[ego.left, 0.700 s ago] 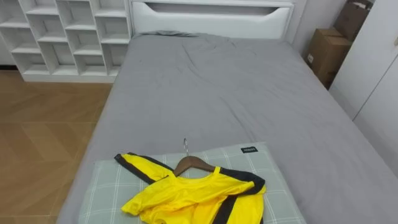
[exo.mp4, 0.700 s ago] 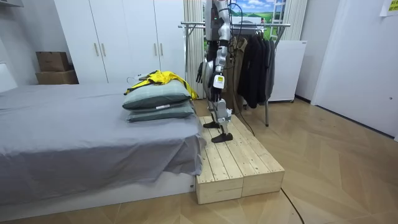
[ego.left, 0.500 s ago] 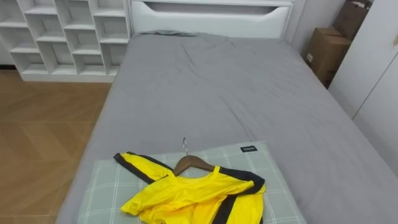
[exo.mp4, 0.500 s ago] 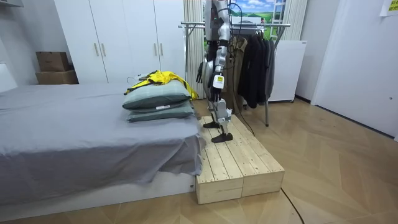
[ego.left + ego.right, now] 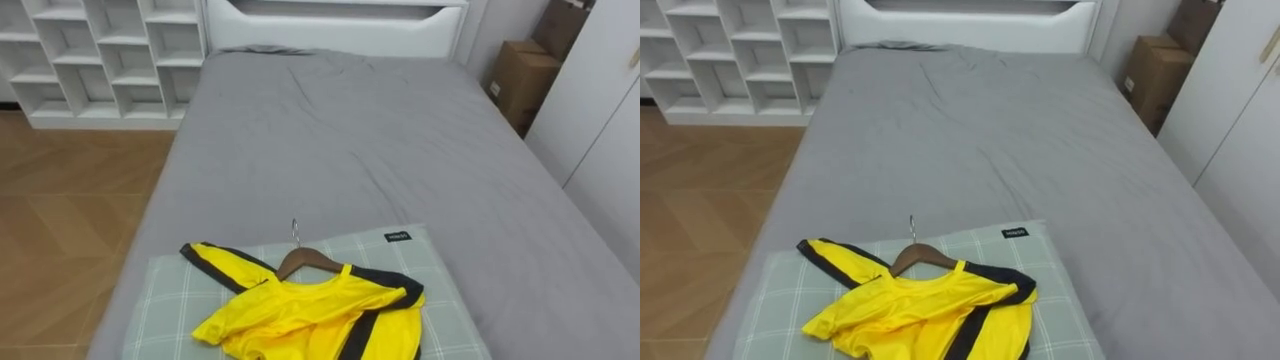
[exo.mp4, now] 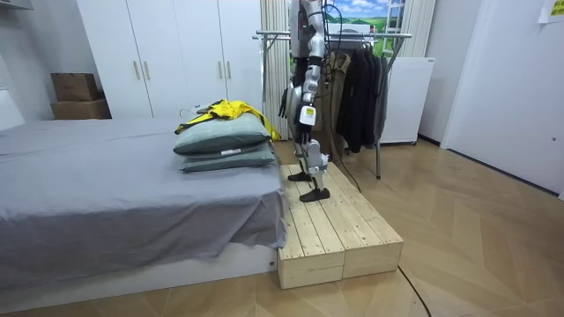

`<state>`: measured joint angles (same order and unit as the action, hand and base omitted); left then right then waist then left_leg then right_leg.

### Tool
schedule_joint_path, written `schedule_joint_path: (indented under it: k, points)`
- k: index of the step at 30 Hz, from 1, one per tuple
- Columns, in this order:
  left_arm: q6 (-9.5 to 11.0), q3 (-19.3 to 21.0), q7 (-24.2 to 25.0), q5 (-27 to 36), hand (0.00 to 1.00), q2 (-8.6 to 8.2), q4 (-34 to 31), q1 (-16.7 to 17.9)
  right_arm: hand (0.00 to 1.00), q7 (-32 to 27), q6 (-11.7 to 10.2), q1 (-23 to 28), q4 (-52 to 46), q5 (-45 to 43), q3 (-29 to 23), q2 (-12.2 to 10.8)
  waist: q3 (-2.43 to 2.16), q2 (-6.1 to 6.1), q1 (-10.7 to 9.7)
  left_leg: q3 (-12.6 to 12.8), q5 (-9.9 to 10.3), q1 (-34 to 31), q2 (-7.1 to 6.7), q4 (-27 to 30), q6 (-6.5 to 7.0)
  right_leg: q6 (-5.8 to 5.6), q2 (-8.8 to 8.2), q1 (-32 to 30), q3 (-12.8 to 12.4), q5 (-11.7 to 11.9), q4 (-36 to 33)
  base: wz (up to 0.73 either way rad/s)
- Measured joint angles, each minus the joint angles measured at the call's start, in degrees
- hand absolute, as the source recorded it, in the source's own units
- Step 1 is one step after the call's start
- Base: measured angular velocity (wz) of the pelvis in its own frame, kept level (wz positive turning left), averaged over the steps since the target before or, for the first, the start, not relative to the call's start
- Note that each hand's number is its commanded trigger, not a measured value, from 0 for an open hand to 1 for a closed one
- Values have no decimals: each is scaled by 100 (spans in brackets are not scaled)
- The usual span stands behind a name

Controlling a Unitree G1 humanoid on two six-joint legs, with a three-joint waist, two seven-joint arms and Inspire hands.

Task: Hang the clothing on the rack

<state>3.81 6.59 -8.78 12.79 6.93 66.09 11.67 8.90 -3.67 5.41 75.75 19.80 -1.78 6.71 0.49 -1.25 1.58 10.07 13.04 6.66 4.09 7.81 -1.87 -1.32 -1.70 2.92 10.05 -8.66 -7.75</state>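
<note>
While your left hand and right hand hang low at your sides, fingers too small to read, the yellow shirt lies on its wooden hanger atop the plaid pillow at the bed's foot edge, untouched. Nothing's hung yet: grasping, turning and reaching the clothes rail behind you are all left, I'd say.

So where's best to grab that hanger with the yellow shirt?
Probably the wooden hanger, at its bare neck just below the metal hook, coming from above. It lies flat on the green checked pillow, hook pointing toward the headboard, and the yellow shirt covers its ends.
</note>
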Motion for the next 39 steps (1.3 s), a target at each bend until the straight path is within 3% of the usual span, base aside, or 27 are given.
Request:
schedule_joint_path:
  k: [8,13,19,26,29,32,39]
  points:
    - [281,35,-621,4,0,-10,-77,38,0,-2,-1,-105,108,9,54,3,7,1,15,-85,0,9,2,3,0,-1,-5,17,83,-1,10,5]
    - [399,740,-1133,0,0,-10,-353,146,0,48,-6,-101,72,-134,38,49,2,23,62,-97,-1,6,1,3,0,0,-5,32,72,-1,-11,0]
    - [642,1272,-2024,0,0,82,-605,151,0,28,-2,-77,52,-204,-26,80,-7,98,164,-132,-1,90,-3,-2,0,-4,-8,124,80,-10,-15,1]
    - [787,1296,-2909,-23,0,97,-1101,238,0,-71,-4,-53,-8,-255,-76,85,-3,157,177,-156,1,183,-4,-10,-1,-5,-4,201,101,-13,1,2]
    - [833,1331,-3314,-596,0,124,-1583,223,0,-70,-11,-35,-86,-384,-134,85,-4,169,175,-198,0,146,-8,-4,0,-4,-5,178,117,-13,-6,7]
    - [1054,1142,-3559,-1018,0,276,-1838,11,0,-53,-39,-77,-83,-460,-177,86,-11,189,126,-259,-3,93,-13,17,0,-2,-14,180,175,-12,-5,9]
    - [1077,846,-3606,-2481,0,385,-3908,-42,0,5,-133,-36,-239,-632,-190,150,-44,216,-17,-310,-3,92,-29,45,1,-3,-28,180,168,-12,-1,-1]
